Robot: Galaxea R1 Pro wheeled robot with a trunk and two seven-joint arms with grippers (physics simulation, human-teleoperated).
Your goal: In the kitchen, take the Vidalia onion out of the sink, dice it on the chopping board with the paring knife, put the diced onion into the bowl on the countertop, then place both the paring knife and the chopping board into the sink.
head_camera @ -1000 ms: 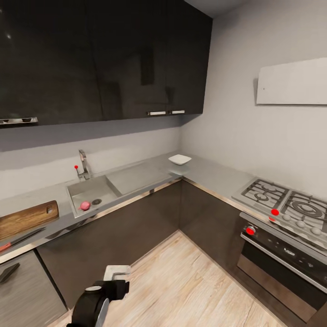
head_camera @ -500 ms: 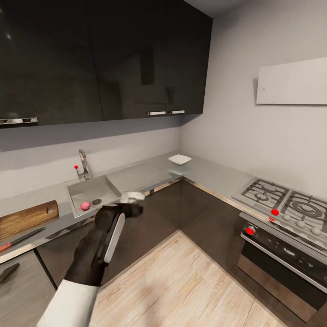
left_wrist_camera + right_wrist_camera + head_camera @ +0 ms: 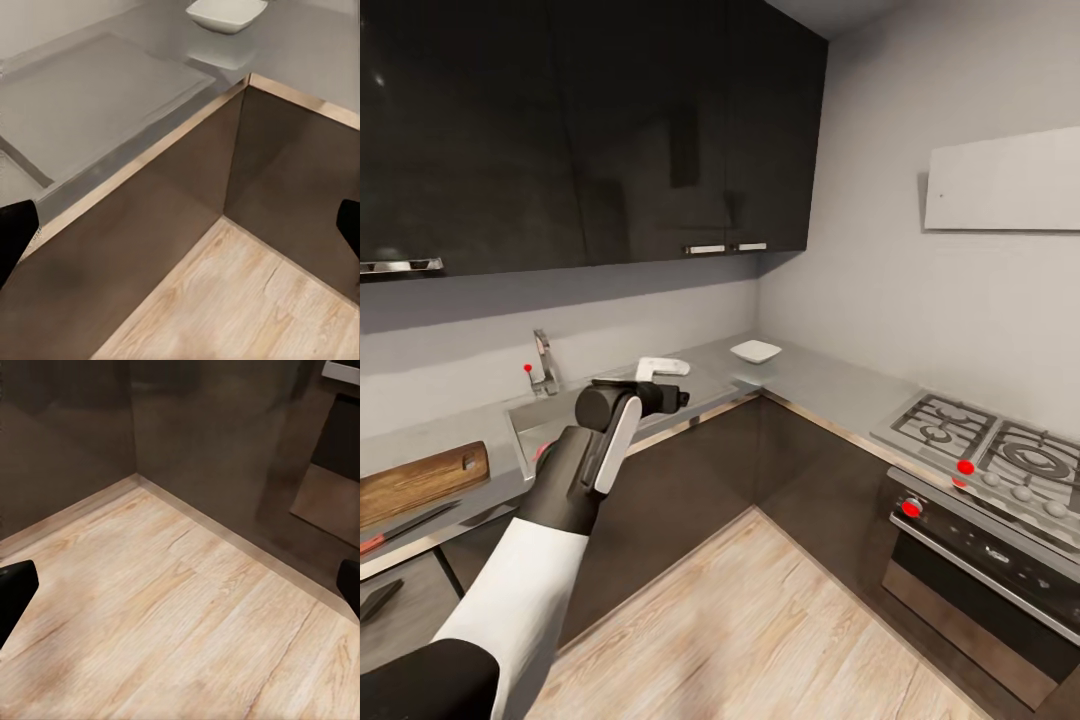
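The left arm is raised over the front edge of the worktop (image 3: 840, 385), its gripper (image 3: 660, 368) above the flat drainboard part of the sink (image 3: 525, 425); in the left wrist view the two dark finger tips sit at opposite edges of the picture, so the jaws stand wide and hold nothing; the right gripper (image 3: 180, 585) hangs low over the wooden floor (image 3: 195, 607), its jaws likewise wide and empty

The onion is not clearly visible; a small pink patch shows at the basin just beside the left forearm, mostly hidden by the arm; it cannot be confirmed as the onion; the basin lies to the left of the left gripper and lower, on the tap (image 3: 542, 362) side; the drainboard under the jaws is bare

Governing relation: the left arm is the nearer arm to the basin; the jaws point past it toward the bowl (image 3: 756, 350), which stands on the worktop at the corner, well apart from the basin; the next move probably calls for the left gripper to travel leftward and down into the basin

The chopping board (image 3: 415, 480) lies on the worktop left of the sink, long axis along the worktop edge, handle slot toward the sink; the knife (image 3: 405, 527) lies just in front of it, near the front edge, roughly parallel to the board
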